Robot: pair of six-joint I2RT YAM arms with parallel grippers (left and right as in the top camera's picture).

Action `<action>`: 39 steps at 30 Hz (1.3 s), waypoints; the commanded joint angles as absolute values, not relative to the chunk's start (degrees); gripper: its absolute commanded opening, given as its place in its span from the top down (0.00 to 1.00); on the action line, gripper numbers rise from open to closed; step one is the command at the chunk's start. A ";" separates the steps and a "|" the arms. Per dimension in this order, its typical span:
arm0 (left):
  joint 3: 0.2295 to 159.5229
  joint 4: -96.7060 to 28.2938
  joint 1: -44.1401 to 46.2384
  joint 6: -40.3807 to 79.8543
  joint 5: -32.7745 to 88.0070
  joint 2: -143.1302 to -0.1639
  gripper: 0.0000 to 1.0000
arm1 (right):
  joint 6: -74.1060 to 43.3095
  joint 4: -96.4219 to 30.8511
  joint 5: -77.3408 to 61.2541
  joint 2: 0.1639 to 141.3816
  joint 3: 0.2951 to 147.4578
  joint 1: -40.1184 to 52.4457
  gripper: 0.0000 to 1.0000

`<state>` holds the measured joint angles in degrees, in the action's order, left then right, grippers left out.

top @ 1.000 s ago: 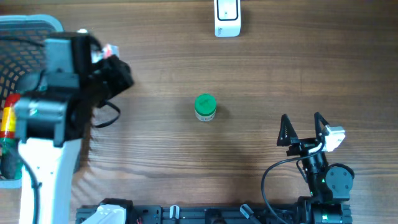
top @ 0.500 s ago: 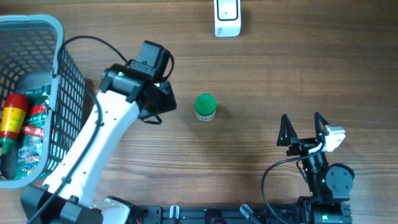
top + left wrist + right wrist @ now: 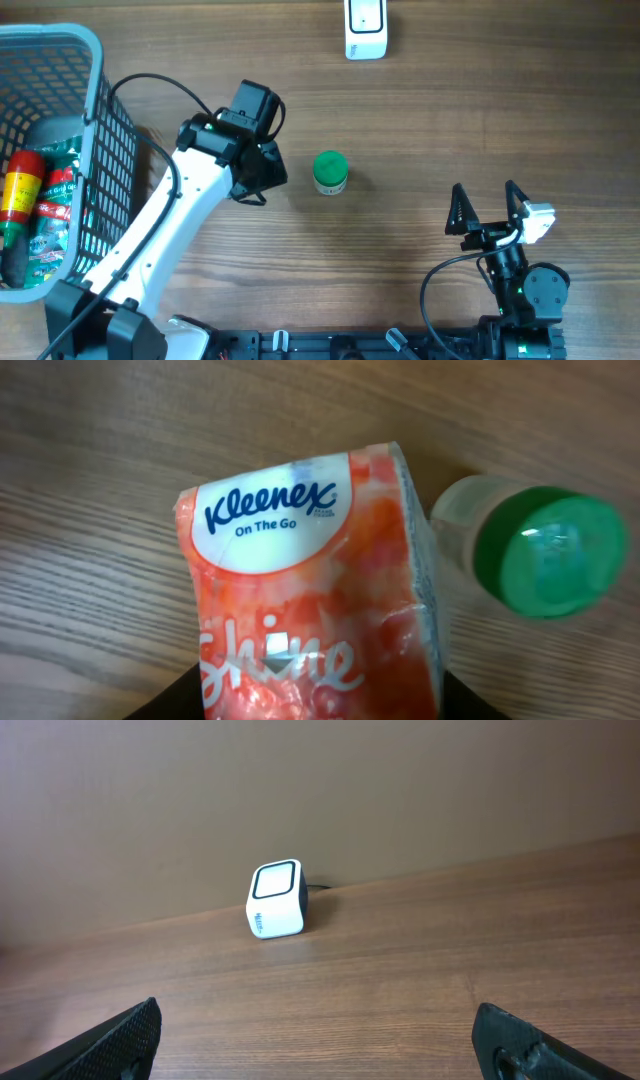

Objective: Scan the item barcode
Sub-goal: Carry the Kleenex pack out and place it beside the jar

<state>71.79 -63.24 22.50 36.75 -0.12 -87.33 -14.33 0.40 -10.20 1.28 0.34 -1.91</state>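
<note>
glossy orange-and-white kleenex tissue pack [image 3: 310, 610]

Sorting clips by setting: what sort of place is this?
Likely a mock shop checkout: a small white barcode scanner, a grey plastic basket of groceries, and an orange Kleenex tissue pack.

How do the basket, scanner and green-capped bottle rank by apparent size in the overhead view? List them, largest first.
1. basket: far the largest, even cropped at the left edge.
2. scanner: cropped at the top edge.
3. green-capped bottle: only slightly smaller than the scanner.
</note>
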 commanded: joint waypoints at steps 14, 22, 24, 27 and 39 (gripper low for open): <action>51.77 -41.08 31.03 37.95 3.33 -88.99 0.51 | -15.14 0.67 -9.39 1.41 0.32 -1.45 0.00; 51.53 -40.21 33.17 37.98 1.83 -92.73 0.50 | -15.16 0.67 -9.39 1.41 0.32 -1.45 0.00; 51.53 -40.27 33.17 37.98 1.85 -93.17 0.50 | -15.16 0.67 -9.39 1.41 0.32 -1.45 0.00; 51.53 -40.01 33.17 37.98 1.83 -93.23 0.50 | -15.16 0.67 -9.39 1.41 0.32 -1.45 0.00; 55.92 -44.01 33.10 37.76 -8.54 -91.59 0.00 | -15.11 0.67 -9.39 1.41 0.32 -1.45 0.00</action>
<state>52.25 -40.69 32.99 37.80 -2.11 -92.75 -14.33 0.40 -10.20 1.28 0.34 -1.91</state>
